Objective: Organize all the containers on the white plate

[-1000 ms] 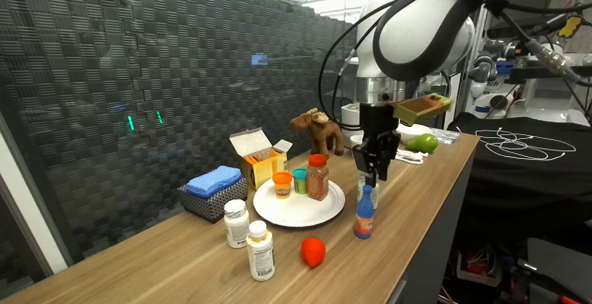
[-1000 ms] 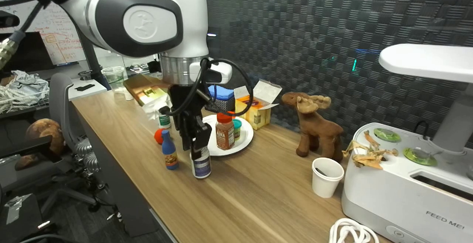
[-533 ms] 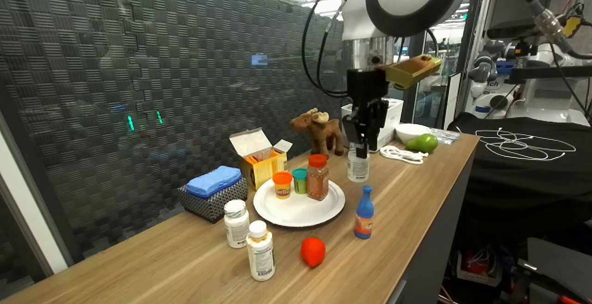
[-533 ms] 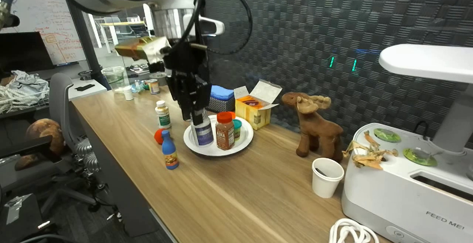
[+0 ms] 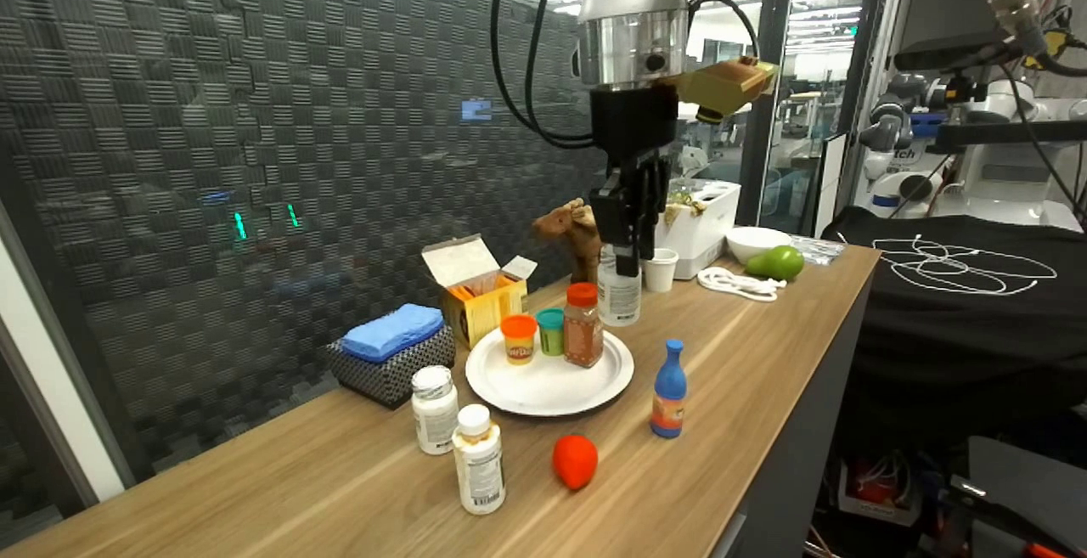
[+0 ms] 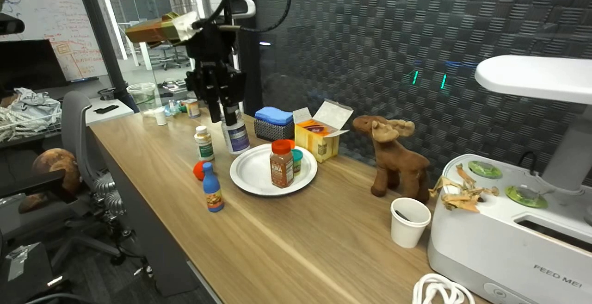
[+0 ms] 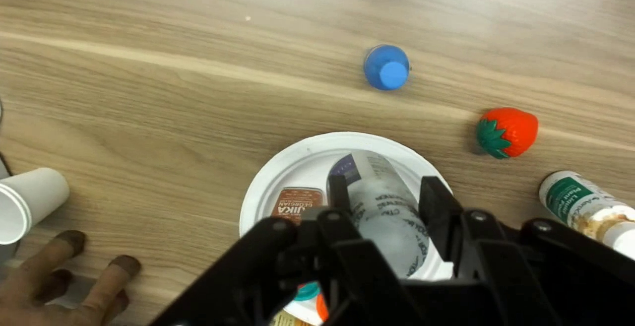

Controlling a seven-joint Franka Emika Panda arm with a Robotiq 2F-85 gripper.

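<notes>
My gripper [image 7: 384, 192] is shut on a white bottle with a purple label [image 6: 237, 137], which hangs in the air, slightly tilted. In the wrist view it lies across the white plate [image 7: 278, 167], with no contact showing. On the plate [image 5: 543, 397] stand a red-capped spice jar [image 5: 583, 333], an orange-lidded tub [image 5: 519, 341] and a teal-lidded tub [image 5: 551, 335]. Two white bottles, one wide [image 5: 436, 414] and one slim [image 5: 480, 465], stand on the counter beside the plate. A blue bottle [image 5: 668, 397] is upright near the front edge.
A red strawberry [image 5: 575, 460] lies near the plate. Behind the plate are an open yellow carton [image 6: 319, 142], a dark box with a blue top [image 6: 275, 123] and a brown toy moose [image 6: 393, 156]. A paper cup [image 6: 409, 223] and a white planter [image 6: 508, 230] stand farther along.
The purple-labelled bottle has risen off the counter in my gripper and travelled up and across to the plate. Everything on the counter and plate has stayed put.
</notes>
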